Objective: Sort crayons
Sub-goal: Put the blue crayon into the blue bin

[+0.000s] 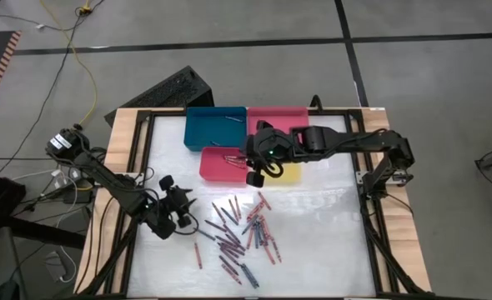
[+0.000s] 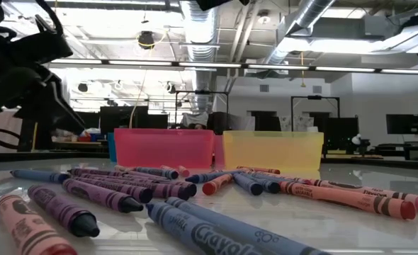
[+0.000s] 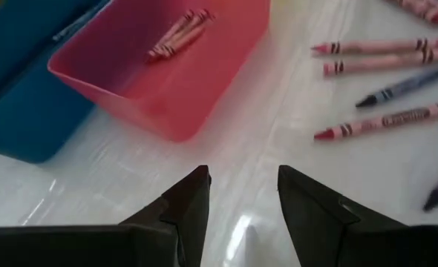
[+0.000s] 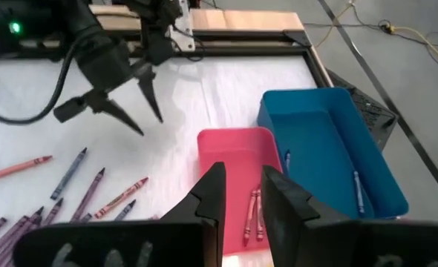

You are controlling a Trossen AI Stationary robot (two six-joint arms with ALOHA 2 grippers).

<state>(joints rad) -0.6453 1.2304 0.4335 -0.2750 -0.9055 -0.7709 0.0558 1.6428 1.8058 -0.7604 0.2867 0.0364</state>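
Several crayons [image 1: 238, 237], purple, pink, red and dark blue, lie scattered on the white table top; they also show in the low view [image 2: 124, 191]. A few pink crayons [image 4: 253, 215] lie in the pink tray [image 1: 213, 169]. My left gripper [image 3: 241, 200] is open and empty, low over the table near the left of the pile, short of the pink tray [image 3: 204, 81]. My right gripper [image 4: 241, 189] is open and empty above the pink tray [image 4: 226, 148].
A blue tray [image 1: 215, 129] with two crayons [image 4: 358, 189] and a red tray [image 1: 277, 121] stand at the far side. A yellow tray [image 1: 290, 175] stands right of the pink one. A raised black frame [image 1: 146, 150] and wooden border ring the table.
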